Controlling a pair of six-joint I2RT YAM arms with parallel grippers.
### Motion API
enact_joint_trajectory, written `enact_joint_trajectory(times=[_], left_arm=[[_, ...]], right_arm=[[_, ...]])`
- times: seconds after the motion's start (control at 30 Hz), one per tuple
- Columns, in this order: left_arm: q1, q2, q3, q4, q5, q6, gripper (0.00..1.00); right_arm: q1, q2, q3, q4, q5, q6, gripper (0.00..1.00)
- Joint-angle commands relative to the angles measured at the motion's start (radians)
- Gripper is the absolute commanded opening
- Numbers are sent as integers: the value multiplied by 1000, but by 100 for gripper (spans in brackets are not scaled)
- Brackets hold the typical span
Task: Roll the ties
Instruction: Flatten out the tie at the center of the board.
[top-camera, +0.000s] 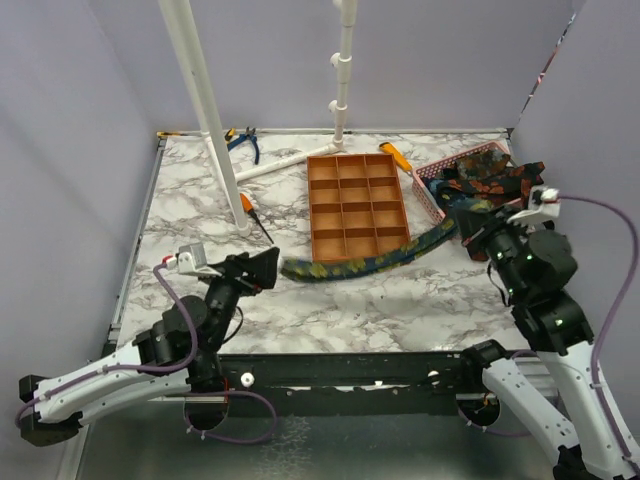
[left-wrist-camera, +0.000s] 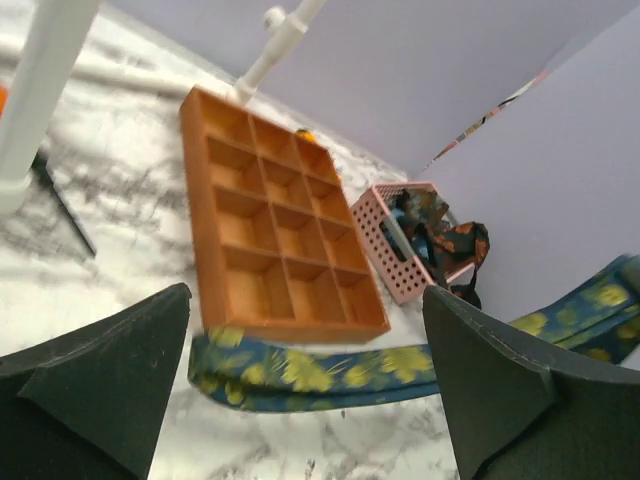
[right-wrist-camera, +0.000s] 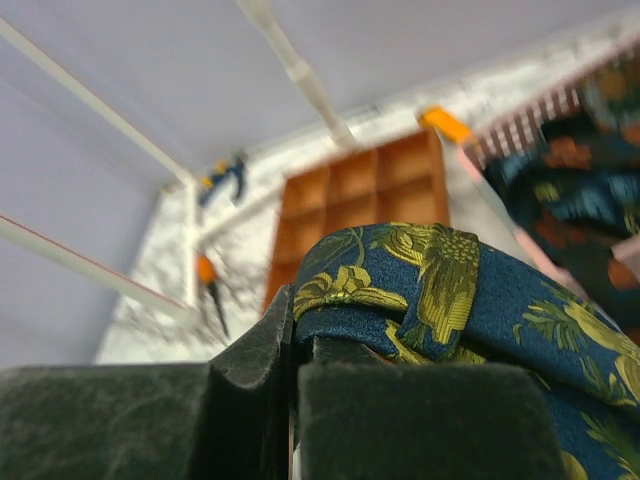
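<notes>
A navy tie with yellow leaf print is stretched through the air above the marble table and the near edge of the orange compartment tray. My left gripper hangs open just left of the tie's left end, touching nothing. In the left wrist view that end of the tie is in the air above the table beyond and between the spread fingers. My right gripper is shut on the tie's right end. The right wrist view shows the tie's fabric folded over the closed fingers. More ties fill the pink basket.
A white pipe frame stands at the back left, with a second post behind the tray. Blue pliers and an orange-handled screwdriver lie near it. An orange tool sits behind the tray. Grey walls close three sides.
</notes>
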Motion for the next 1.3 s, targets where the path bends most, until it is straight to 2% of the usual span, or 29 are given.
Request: enact_joint_trajectory(times=[0.0, 0.1, 0.17, 0.3, 0.4, 0.5, 0.6, 0.77, 0.87, 0.93, 1.07, 1.27], left_arm=[[-4, -259, -103, -408, -73, -347, 99], [-4, -369, -153, -549, -89, -506, 99], [-3, -368, -157, -611, -96, -555, 99], [-4, -309, -140, -641, -90, -561, 99], [-3, -259, -152, -619, -41, -554, 99], [-4, -168, -211, -491, 110, -531, 99], [-4, -5, -282, -240, 258, -511, 99], [14, 338, -274, 178, 496, -378, 99], [115, 565, -219, 316, 748, -374, 99], [182, 686, -201, 398, 865, -403, 99], [210, 845, -159, 485, 928, -418, 98], [236, 1042, -96, 557, 949, -425, 81]], right_arm=[[-2, -103, -233, -88, 28, 16, 0], [-2, -171, -358, -76, 46, 81, 0], [-2, -225, -434, -56, 62, 111, 0], [-1, -306, -554, -36, 67, 145, 0], [-1, -333, -580, -74, 63, 175, 0], [-1, -350, -575, -90, 81, 192, 0], [-2, -349, -566, -98, 89, 193, 0], [-1, -350, -568, -94, 62, 193, 0], [-2, -353, -567, -93, 56, 191, 0], [-2, -353, -569, -89, 44, 186, 0], [-2, -355, -566, -88, 37, 186, 0], [-1, -351, -573, -76, 13, 176, 0]])
